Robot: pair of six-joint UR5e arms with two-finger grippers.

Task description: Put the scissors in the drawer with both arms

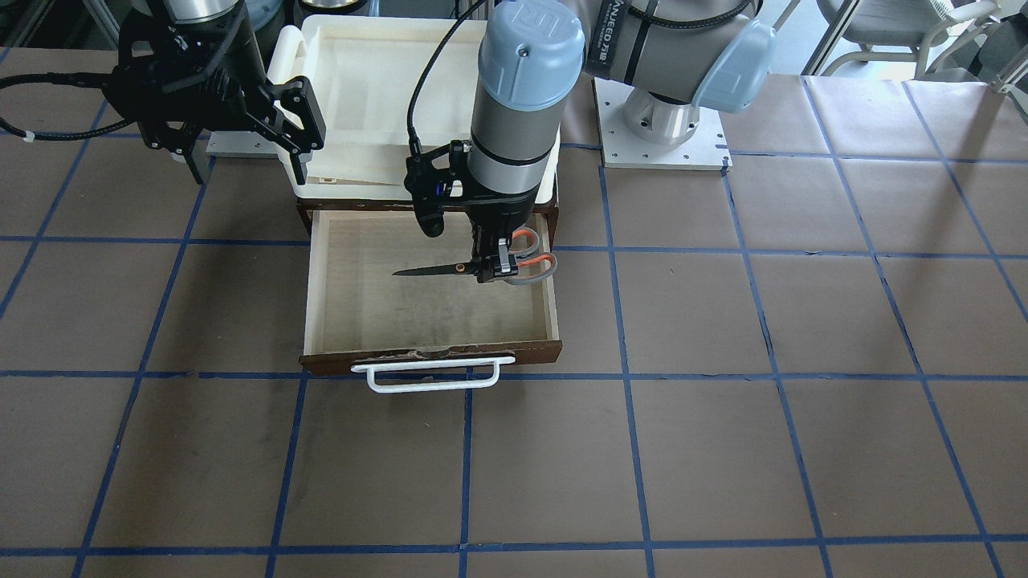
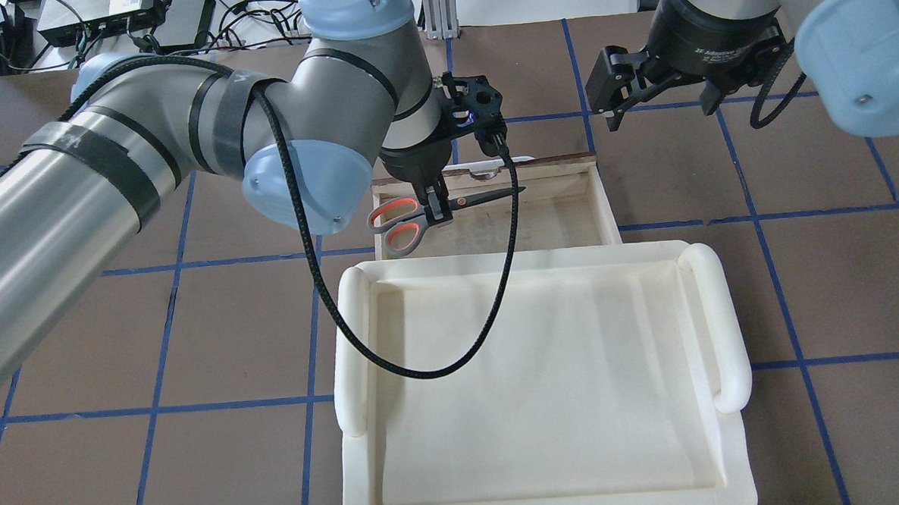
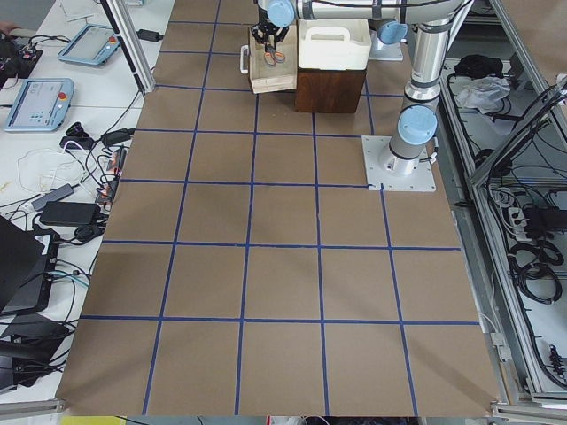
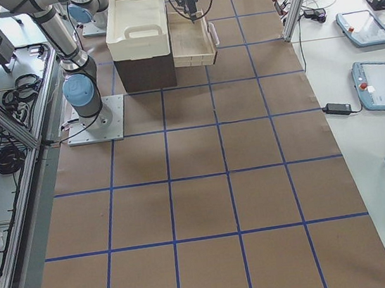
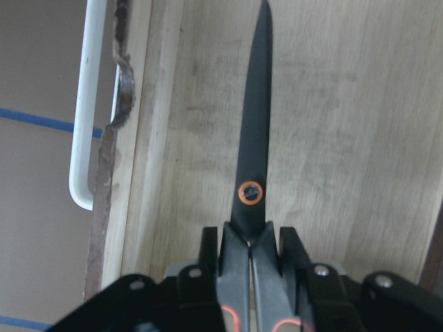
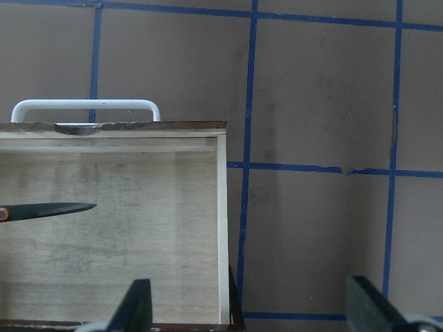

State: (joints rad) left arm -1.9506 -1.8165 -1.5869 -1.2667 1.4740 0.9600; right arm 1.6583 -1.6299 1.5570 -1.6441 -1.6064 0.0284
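The drawer (image 1: pixel 385 313) is pulled open, its pale plywood floor bare and its white bar handle (image 1: pixel 434 374) at the front. My left gripper (image 1: pixel 491 269) is shut on the scissors (image 1: pixel 526 258) just behind the pivot and holds them level over the drawer's left half. The blades (image 1: pixel 426 271) point toward my right side. The left wrist view shows the scissors (image 5: pixel 252 159) above the drawer floor (image 5: pixel 346 138). In the overhead view the scissors (image 2: pixel 402 220) hang at the drawer's (image 2: pixel 561 210) left end. My right gripper (image 1: pixel 297 120) is open and empty, raised beside the drawer's right.
A cream-white plastic tray (image 2: pixel 351 340) lies on the dark brown cabinet (image 3: pixel 330 88) behind the drawer. The left arm's black cable (image 2: pixel 424 371) loops over the tray. The right wrist view shows the drawer's right wall (image 6: pixel 223 228) and the blade tip (image 6: pixel 69 209).
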